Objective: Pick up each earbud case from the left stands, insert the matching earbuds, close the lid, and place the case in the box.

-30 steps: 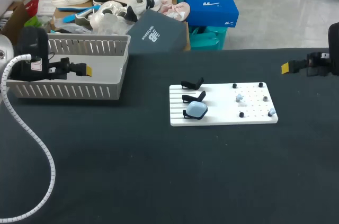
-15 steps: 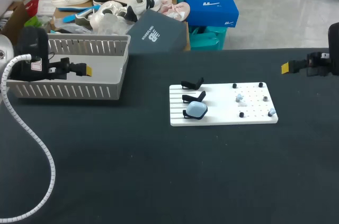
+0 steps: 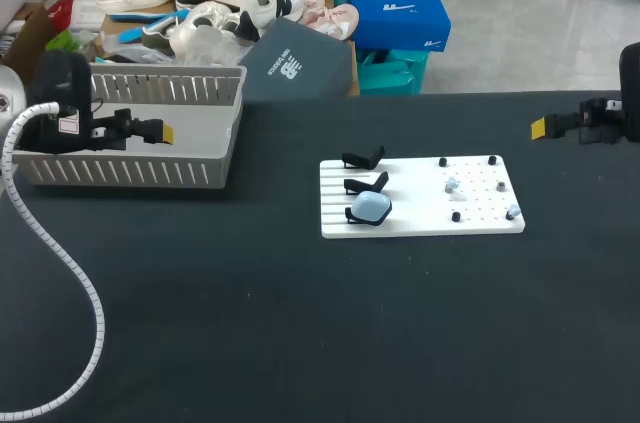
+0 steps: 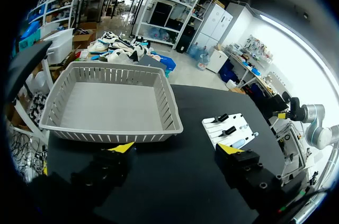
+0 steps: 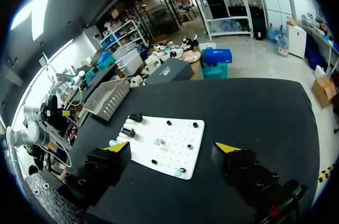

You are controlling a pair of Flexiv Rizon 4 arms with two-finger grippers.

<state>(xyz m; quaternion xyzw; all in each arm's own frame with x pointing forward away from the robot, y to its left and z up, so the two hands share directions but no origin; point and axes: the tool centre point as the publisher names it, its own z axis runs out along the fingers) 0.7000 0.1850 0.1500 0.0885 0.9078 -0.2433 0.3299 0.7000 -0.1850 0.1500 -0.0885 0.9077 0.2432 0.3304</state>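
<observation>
Head view: a white board (image 3: 420, 225) lies on the table (image 3: 300, 323). On its left half, the nearest of three black stands (image 3: 362, 158) carries a pale blue earbud case (image 3: 372, 207); the other two are empty. Two earbuds (image 3: 452, 184) sit among pegs (image 3: 492, 160) on its right half. The left claw (image 3: 160, 131) hangs over the grey basket (image 3: 130, 175), well left of the board; the right claw (image 3: 540, 127) waits well to the board's right. Left wrist view: fingers spread, grasping nothing, board ahead past the basket's corner. Right wrist view: fingers likewise parted and empty, board directly ahead. The step in hand is judged to be fetching the case: descend squarely, straddle its sides, and lift clear of the stand's prongs before travelling.
</observation>
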